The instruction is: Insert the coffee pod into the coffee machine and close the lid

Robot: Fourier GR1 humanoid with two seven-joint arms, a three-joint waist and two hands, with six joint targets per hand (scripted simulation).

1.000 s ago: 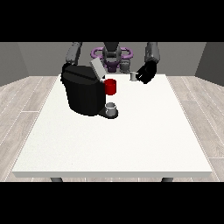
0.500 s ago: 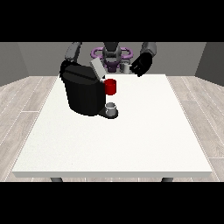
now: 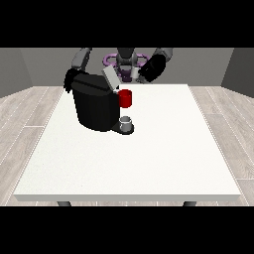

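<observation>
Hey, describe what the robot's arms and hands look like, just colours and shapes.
Both arms are grey, rounded segments running from the shoulders. Each ends in a bulky black hand: one at the view's right, one at the view's left. No cables, markings or sleeves can be made out.

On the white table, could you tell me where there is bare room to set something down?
The table is bare across its near half and right of the coffee machine. It is crowded at the far left, around the machine, its red part and small cup.
</observation>
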